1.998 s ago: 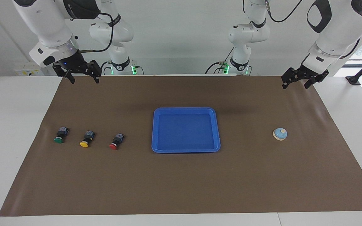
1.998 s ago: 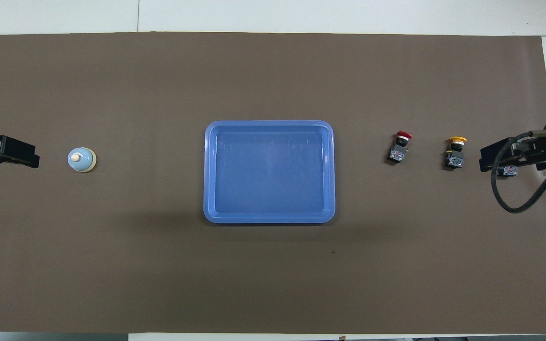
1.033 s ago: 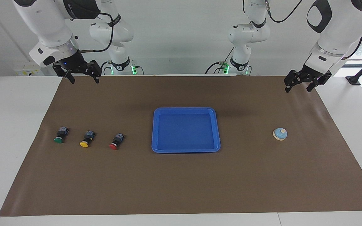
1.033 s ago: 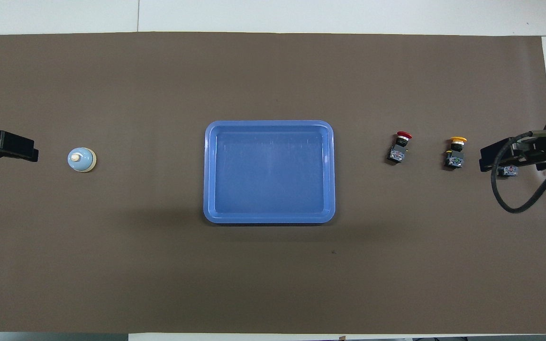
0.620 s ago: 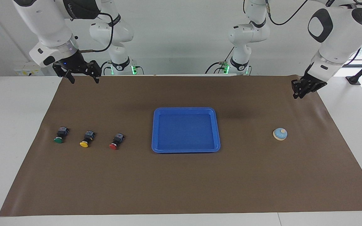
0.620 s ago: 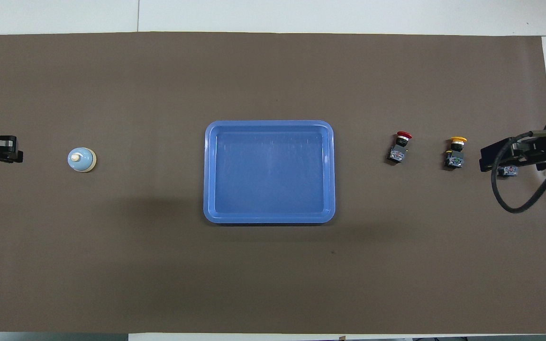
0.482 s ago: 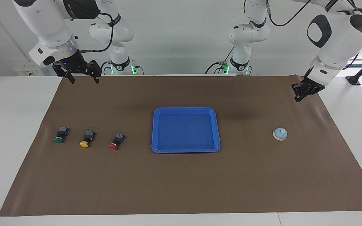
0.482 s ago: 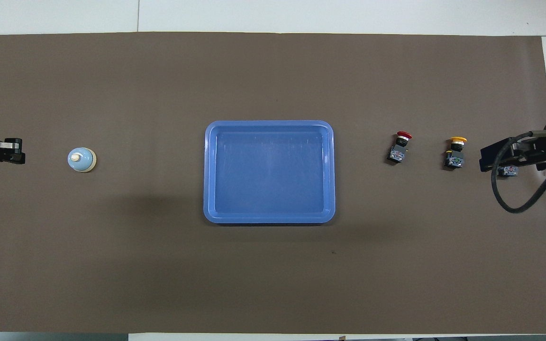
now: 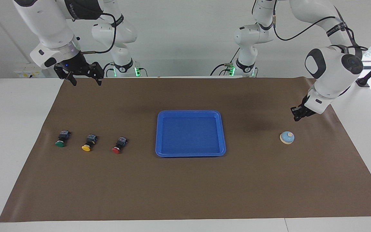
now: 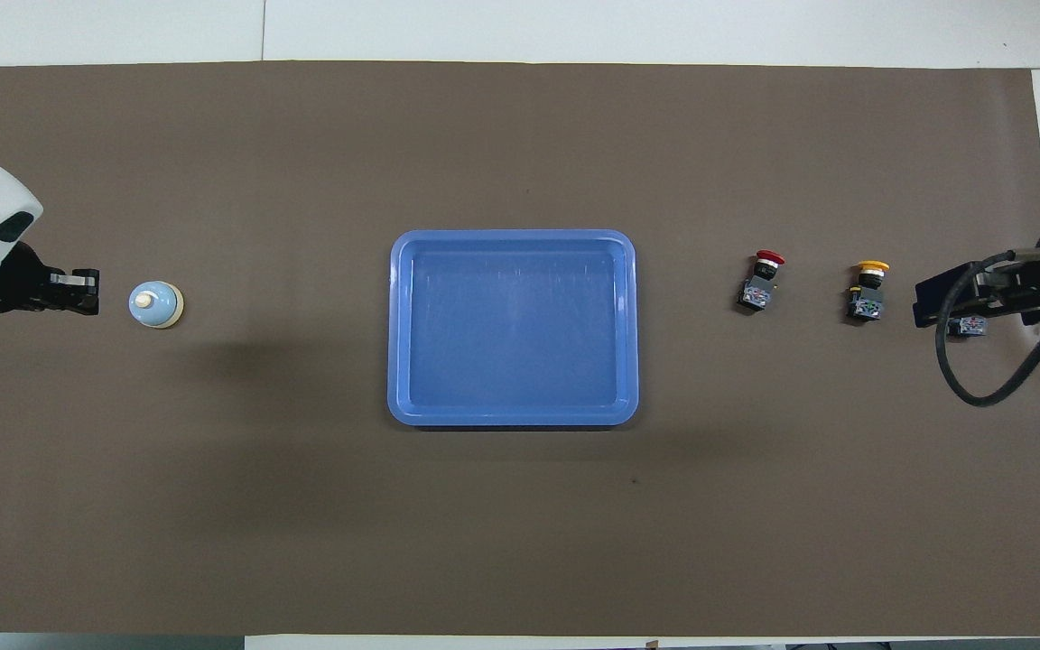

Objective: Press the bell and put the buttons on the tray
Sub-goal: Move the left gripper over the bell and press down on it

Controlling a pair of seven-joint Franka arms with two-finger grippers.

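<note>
brown mat (image 9: 185, 187) across a white table: the bell (image 9: 287, 137) sits at the left arm's end, untouched, and the left gripper (image 9: 296, 113), fingertips pinched together, hangs close above the mat beside it. come down off-centre and it may skid the bell away without ringing it. blue tray (image 9: 190, 154) bare mid-mat; green button (image 9: 60, 141), yellow button (image 9: 87, 144) and red button (image 9: 118, 146) lie in a row toward the right arm's end; right gripper (image 9: 82, 79) waits, fingers apart.

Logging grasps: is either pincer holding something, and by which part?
Nothing held. Left pincer is shut, beside the bell; right pincer waits open.

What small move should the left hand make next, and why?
Probably carry the shut left hand on over the bell and lower onto its knob: it hangs just short of it, the bell unpressed, tray empty, right hand waiting open.
</note>
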